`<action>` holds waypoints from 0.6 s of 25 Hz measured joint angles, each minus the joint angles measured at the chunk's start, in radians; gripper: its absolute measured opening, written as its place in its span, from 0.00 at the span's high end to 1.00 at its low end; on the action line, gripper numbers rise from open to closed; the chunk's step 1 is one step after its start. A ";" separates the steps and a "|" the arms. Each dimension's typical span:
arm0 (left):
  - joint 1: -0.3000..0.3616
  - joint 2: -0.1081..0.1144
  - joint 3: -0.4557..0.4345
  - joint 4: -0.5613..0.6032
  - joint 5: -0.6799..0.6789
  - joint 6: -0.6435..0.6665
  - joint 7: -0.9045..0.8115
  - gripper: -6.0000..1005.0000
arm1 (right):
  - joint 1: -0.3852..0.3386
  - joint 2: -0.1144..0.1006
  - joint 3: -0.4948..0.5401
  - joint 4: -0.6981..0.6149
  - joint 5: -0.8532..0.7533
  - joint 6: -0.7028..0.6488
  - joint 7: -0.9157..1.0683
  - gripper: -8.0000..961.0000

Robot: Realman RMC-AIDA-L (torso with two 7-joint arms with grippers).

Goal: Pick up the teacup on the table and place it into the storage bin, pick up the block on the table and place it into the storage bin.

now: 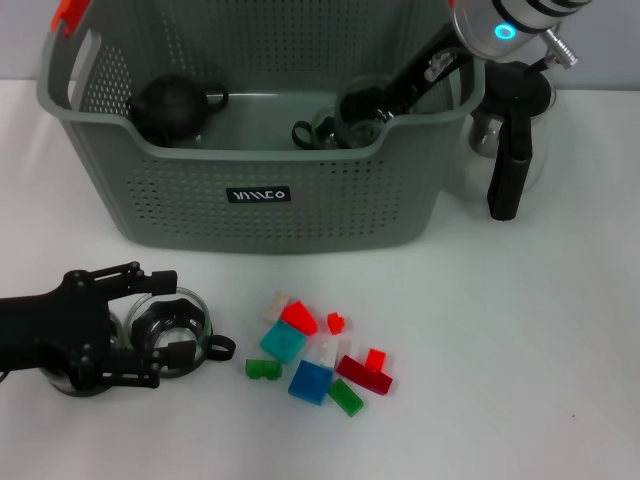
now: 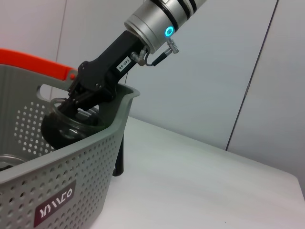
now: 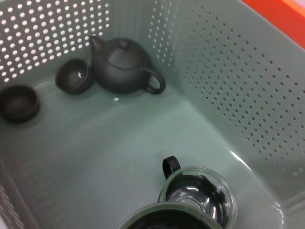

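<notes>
Right end effector was inside storage bin, fingers clamped on glass cup, not yet released. Left end effector open by glass teacup near worktop's front left corner. Blocks lay at front centre. Next: release, withdraw.

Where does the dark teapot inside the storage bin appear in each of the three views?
Head view: the dark teapot sits in the far left corner of the storage bin.
Left wrist view: the teapot is not in it.
Right wrist view: the teapot stands by the perforated wall, beside two small dark cups.
Shared landmark: the bin's perforated grey-green wall.
</notes>
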 joint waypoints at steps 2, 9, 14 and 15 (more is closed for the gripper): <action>0.000 0.000 0.000 0.000 0.001 0.000 -0.001 0.07 | 0.001 -0.001 0.003 -0.003 0.000 -0.003 0.000 0.93; 0.000 0.000 0.000 0.000 0.001 -0.002 -0.001 0.07 | 0.005 0.001 0.000 -0.007 0.000 0.000 0.000 0.93; 0.000 0.000 0.000 0.000 0.001 -0.003 -0.001 0.07 | 0.013 0.001 -0.001 -0.001 0.000 0.002 -0.001 0.92; 0.000 0.000 0.000 0.000 0.001 -0.003 -0.001 0.07 | 0.013 0.001 -0.001 -0.001 0.000 0.002 -0.001 0.92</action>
